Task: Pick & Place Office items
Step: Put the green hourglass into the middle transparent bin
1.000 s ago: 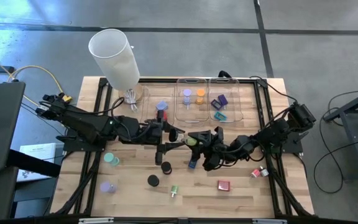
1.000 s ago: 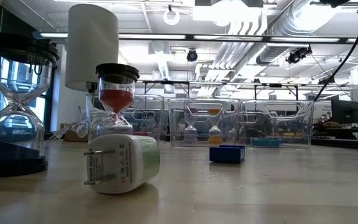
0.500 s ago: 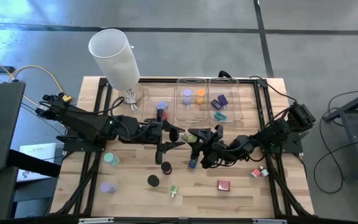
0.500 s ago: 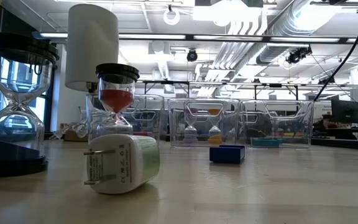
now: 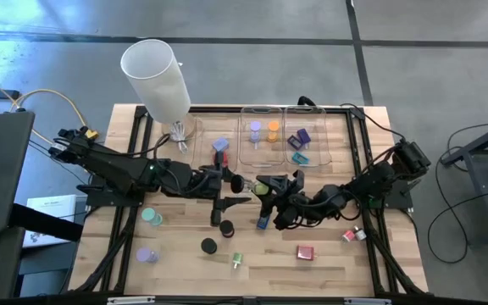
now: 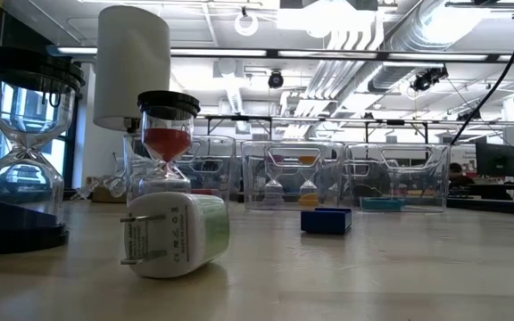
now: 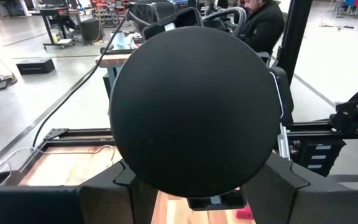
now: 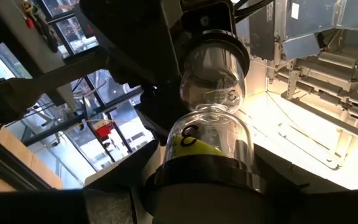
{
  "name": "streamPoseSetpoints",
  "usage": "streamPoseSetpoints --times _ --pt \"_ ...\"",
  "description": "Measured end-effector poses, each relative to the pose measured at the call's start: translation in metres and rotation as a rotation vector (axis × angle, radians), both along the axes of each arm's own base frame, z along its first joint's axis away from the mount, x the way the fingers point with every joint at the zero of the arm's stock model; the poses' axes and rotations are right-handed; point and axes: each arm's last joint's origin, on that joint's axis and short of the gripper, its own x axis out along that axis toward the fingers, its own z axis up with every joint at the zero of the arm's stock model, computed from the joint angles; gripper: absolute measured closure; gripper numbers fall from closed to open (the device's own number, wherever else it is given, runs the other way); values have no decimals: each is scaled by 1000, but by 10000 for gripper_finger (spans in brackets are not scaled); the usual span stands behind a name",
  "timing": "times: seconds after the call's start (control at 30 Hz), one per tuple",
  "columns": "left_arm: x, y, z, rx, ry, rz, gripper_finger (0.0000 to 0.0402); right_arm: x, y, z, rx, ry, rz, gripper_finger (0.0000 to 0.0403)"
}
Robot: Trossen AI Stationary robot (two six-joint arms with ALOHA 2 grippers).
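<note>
- One-handed hold found above the middle of the table (image 5: 329,263), short of the clear trays (image 5: 261,108).
- Left gripper (image 5: 230,181): part open around a black end cap (image 7: 191,99), with fingers (image 7: 104,193) on either side of its rim.
- Right gripper (image 5: 271,193): pinching the near black cap of an hourglass (image 8: 210,124) with yellow-green sand.
- Judged to be one and the same hourglass, lifted off the table and held by the right gripper alone. Cannot confirm outright, the meeting point being crowded from above.
- Long axis: roughly level, running across the table from arm to arm, one cap toward each. Sand lying in the bulb at the right gripper's end.
- Step in hand, by judgement: hand-over between arms on the way to a tray.
- Release one side only once the other grip is firm across the cap rim, never on the glass waist.
- Draw the freed gripper straight back along the axis, to avoid twisting the piece.
- Turn upright before lowering, so as to land on a flat cap.
- Mind the upright black-capped pieces (image 5: 225,229) standing on the table near the arms.
</note>
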Motion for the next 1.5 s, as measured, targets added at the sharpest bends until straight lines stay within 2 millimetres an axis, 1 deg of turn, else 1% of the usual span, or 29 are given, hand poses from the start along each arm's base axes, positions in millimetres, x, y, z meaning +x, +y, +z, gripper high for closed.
streamPoseSetpoints --times 0.13,0.27,0.37,0.6,0.7,0.87,0.93,1.0,1.1,1.37,1.43,1.5 --pt "0 0 0 2 4 7 210 -1 0 -1 25 12 -37 215" --pt "-4 2 -1 4 35 13 210 -3 2 -2 67 41 -113 216" --pt "-8 3 -3 -1 71 25 210 -5 5 -4 94 93 -183 216" --pt "-11 4 -3 -17 91 28 210 -7 13 -7 108 121 -181 216" --pt "-11 5 -3 -28 97 39 210 -12 10 1 120 116 -202 216" --pt "-15 4 -6 -50 138 40 210 -27 4 25 169 69 -179 216" --pt "-16 1 -7 -45 150 32 210 -31 3 31 177 65 -174 216" --pt "-17 -1 -8 -43 154 23 210 -31 2 31 193 62 -164 216" --pt "-18 -4 -8 -40 161 13 210 -27 -3 26 239 97 -171 216" --pt "-28 -6 -4 -35 167 -10 210 -9 -29 -7 425 232 -249 216" --pt "-31 -5 -4 -35 185 -9 210 -9 -36 -12 468 254 -278 216" --pt "-34 -5 -4 -50 197 -7 210 -12 -43 -13 528 259 -289 216"
